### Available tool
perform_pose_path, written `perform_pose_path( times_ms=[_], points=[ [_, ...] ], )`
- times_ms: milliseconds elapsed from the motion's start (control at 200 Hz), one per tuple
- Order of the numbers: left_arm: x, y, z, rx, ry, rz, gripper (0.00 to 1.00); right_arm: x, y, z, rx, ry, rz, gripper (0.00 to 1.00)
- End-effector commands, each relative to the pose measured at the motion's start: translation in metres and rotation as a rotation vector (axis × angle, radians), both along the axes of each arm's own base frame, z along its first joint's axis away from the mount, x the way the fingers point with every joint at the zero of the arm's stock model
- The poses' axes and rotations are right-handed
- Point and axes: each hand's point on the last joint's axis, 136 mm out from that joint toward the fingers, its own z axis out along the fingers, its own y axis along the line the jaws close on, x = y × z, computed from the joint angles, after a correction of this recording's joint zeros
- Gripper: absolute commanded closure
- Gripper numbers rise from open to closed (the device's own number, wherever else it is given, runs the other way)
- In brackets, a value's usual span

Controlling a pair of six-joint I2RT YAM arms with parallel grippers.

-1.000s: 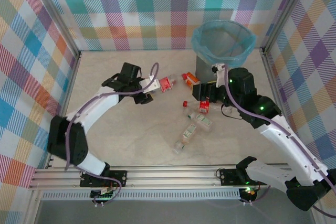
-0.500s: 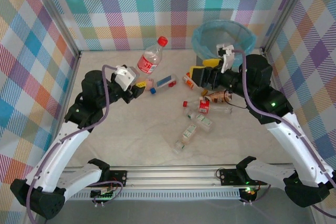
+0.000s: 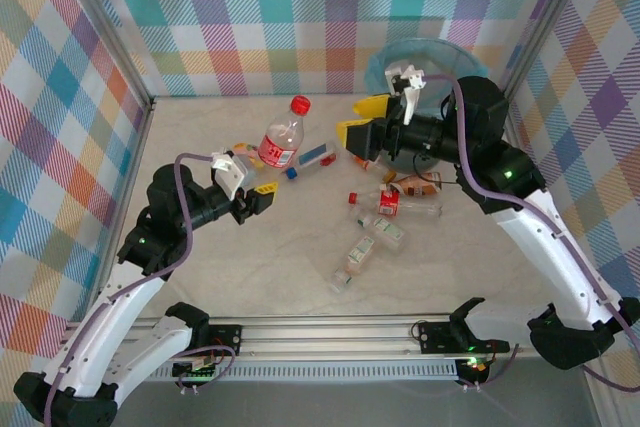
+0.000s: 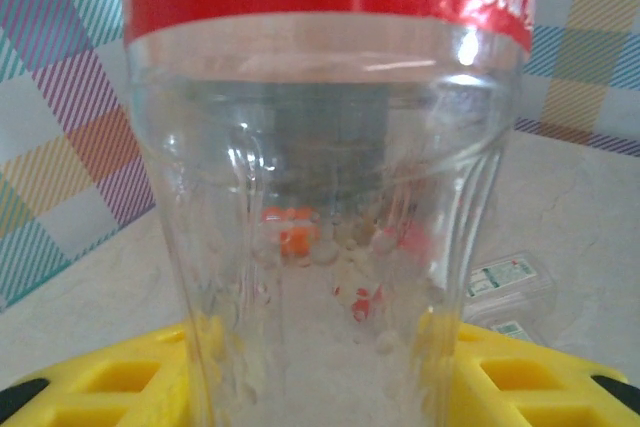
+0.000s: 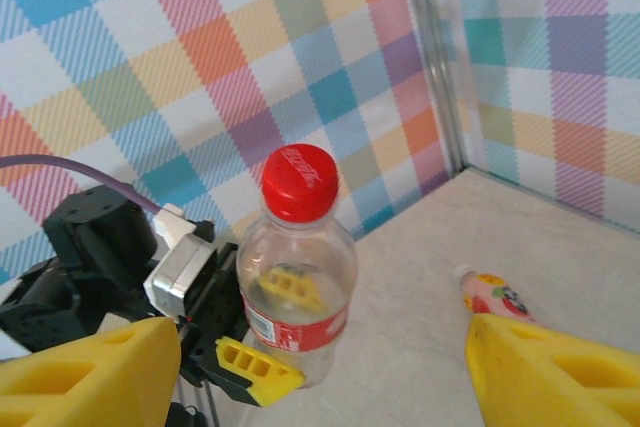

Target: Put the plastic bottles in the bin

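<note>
Top view: left claw (image 3: 268,175) grips the red-capped bottle (image 3: 281,142) at its lower body, upright, left of the bin (image 3: 440,50) and well apart from it. Right claw (image 3: 361,119) stands wide and empty in front of the bin. Loose bottles (image 3: 396,205) lie on the surface (image 3: 250,257) between the arms. Left wrist view: the red-capped bottle (image 4: 330,197) sits between 2 yellow fingers (image 4: 100,387). Right wrist view: the red-capped bottle (image 5: 298,287) stands cap up in the left claw; a pink bottle (image 5: 495,297) lies on the surface beside it.
</note>
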Motion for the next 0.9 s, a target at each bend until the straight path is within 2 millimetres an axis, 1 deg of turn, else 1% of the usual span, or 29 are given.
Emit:
perform_pose_path(
  times_ms=[0, 300, 430, 605, 660, 735, 815, 895],
  points=[
    [-0.008, -0.006, 0.013, -0.051, -0.026, -0.060, 0.50, -0.009, 0.011, 0.015, 0.017, -0.063, 0.072, 0.25],
    [-0.023, -0.018, 0.010, -0.049, -0.011, -0.159, 0.50, -0.001, 0.044, 0.019, -0.003, -0.061, 0.129, 0.27],
    [-0.027, -0.023, 0.007, -0.038, -0.007, -0.188, 0.50, 0.005, 0.055, 0.015, -0.033, -0.058, 0.121, 0.31],
    [-0.027, -0.025, 0.006, -0.035, -0.002, -0.196, 0.50, 0.003, 0.063, 0.012, -0.049, -0.052, 0.154, 0.45],
    [-0.027, -0.025, 0.006, -0.033, 0.000, -0.197, 0.50, 0.002, 0.064, 0.012, -0.050, -0.054, 0.161, 0.51],
    [-0.026, -0.025, 0.004, -0.030, 0.004, -0.193, 0.50, 0.002, 0.064, 0.012, -0.051, -0.054, 0.161, 0.55],
    [-0.025, -0.025, 0.003, -0.026, 0.005, -0.187, 0.49, 0.002, 0.063, 0.012, -0.052, -0.059, 0.159, 0.63],
    [-0.025, -0.024, 0.003, -0.026, 0.005, -0.184, 0.49, 0.002, 0.062, 0.013, -0.053, -0.064, 0.155, 0.66]
  ],
)
